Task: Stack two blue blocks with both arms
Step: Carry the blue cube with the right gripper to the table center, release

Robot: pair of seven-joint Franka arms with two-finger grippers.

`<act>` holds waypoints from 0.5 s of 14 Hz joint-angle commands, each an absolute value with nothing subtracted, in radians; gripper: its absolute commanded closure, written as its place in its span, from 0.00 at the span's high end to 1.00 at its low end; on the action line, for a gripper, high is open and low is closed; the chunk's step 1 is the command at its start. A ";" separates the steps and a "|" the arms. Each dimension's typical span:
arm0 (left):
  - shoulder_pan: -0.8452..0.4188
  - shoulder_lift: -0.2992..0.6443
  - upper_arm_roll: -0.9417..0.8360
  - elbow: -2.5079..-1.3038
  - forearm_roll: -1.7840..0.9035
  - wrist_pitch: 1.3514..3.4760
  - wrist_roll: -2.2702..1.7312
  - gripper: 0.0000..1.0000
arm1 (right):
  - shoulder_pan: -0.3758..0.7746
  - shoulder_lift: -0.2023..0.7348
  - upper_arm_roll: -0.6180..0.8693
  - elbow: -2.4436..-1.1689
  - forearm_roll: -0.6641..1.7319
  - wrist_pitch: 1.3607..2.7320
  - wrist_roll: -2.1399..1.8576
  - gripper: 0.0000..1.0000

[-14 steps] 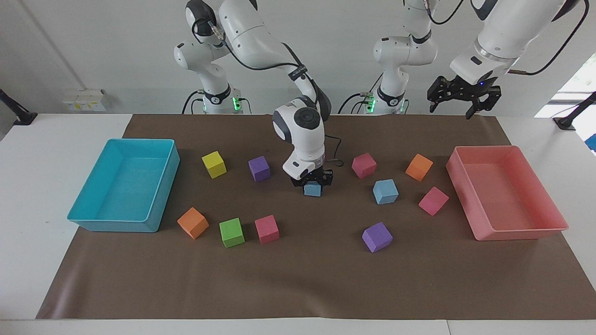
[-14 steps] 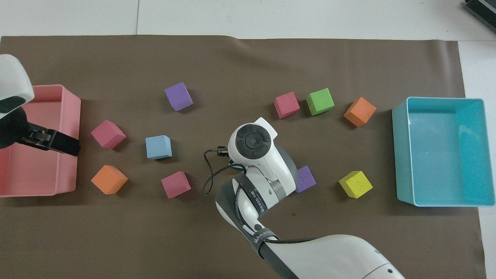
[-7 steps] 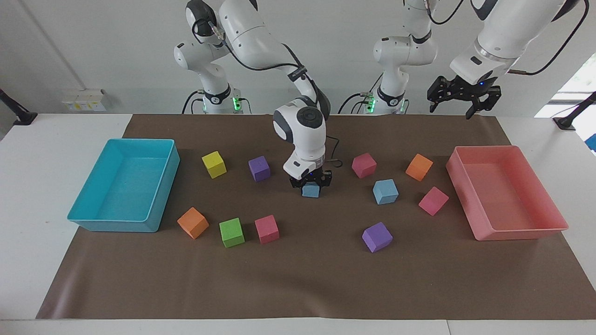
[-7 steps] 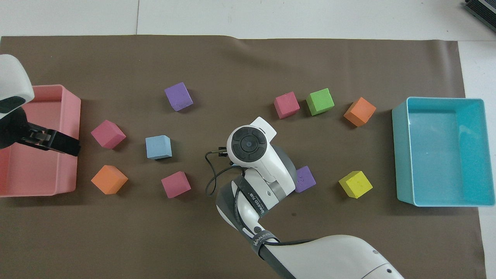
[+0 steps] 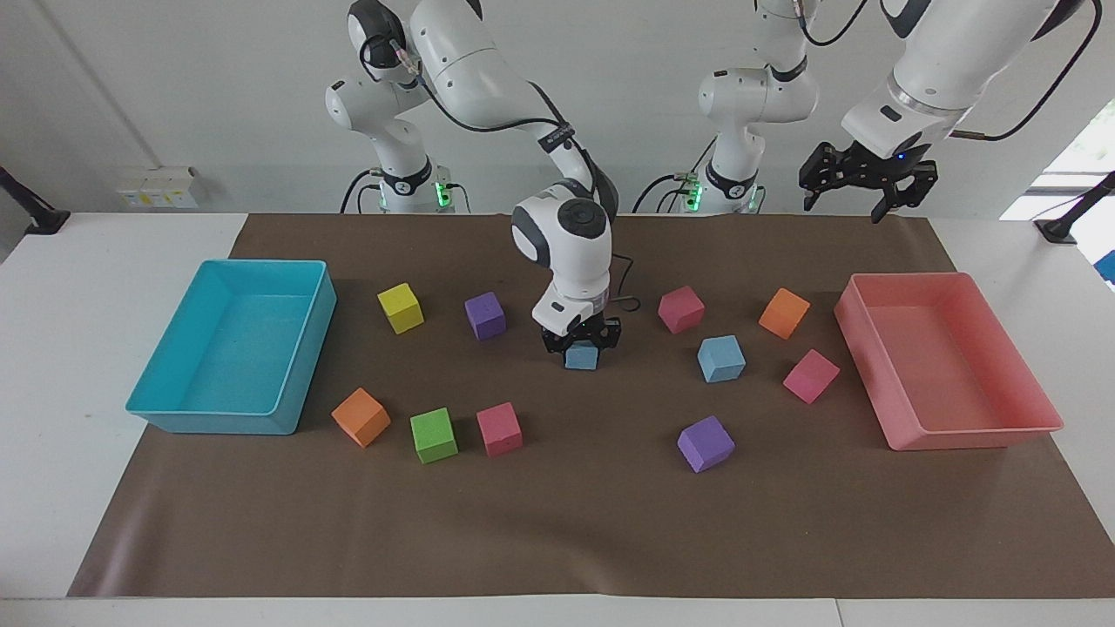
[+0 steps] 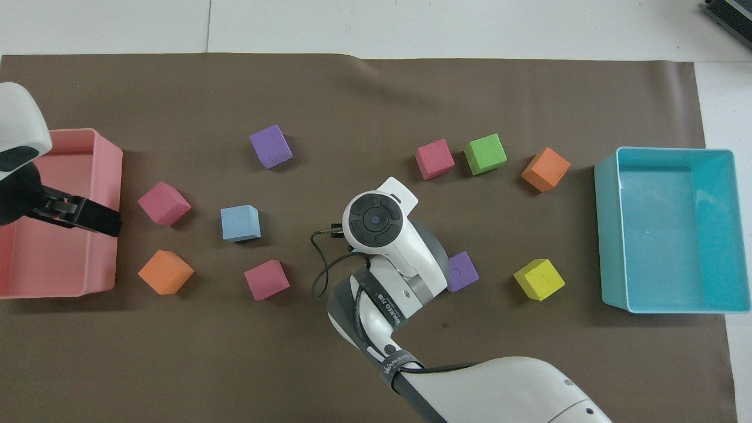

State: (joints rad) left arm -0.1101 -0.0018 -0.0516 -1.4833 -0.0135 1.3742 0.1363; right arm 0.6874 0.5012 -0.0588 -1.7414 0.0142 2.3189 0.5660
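Note:
My right gripper point(image 5: 582, 345) is shut on one light blue block point(image 5: 581, 358) and holds it low at the mat, in the middle of the table. In the overhead view my right wrist point(image 6: 376, 220) hides this block. The second blue block point(image 5: 721, 358) sits free on the mat toward the left arm's end and also shows in the overhead view point(image 6: 240, 222). My left gripper point(image 5: 858, 190) waits raised and open over the pink tray's end of the table, and it shows in the overhead view point(image 6: 76, 212) too.
A pink tray point(image 5: 967, 434) stands at the left arm's end and a turquoise tray point(image 5: 174, 420) at the right arm's end. Pink point(image 5: 680, 309), orange point(image 5: 784, 313) and purple point(image 5: 706, 443) cubes lie around the free blue block. A purple cube point(image 5: 484, 314) sits beside my right gripper.
My right wrist has shifted and straightened slightly over the held blue block. The block has hardly moved. The left arm has not moved.

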 commanded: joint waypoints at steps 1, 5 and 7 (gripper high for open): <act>-0.109 -0.028 -0.051 -1.511 -0.023 1.374 0.141 1.00 | 0.678 0.505 -0.058 -1.749 0.012 2.309 0.537 0.00; -0.109 -0.028 -0.051 -1.511 -0.023 1.373 0.141 1.00 | 0.675 0.503 -0.057 -1.750 0.015 2.312 0.535 0.80; -0.109 -0.028 -0.051 -1.511 -0.023 1.373 0.143 1.00 | 0.677 0.503 -0.058 -1.750 0.012 2.307 0.526 1.00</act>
State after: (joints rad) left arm -0.1101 -0.0018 -0.0516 -1.4833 -0.0135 1.3742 0.1363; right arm 0.6860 0.5019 -0.0607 -1.7446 0.0146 2.3156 0.5604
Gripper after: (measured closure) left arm 0.000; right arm 0.233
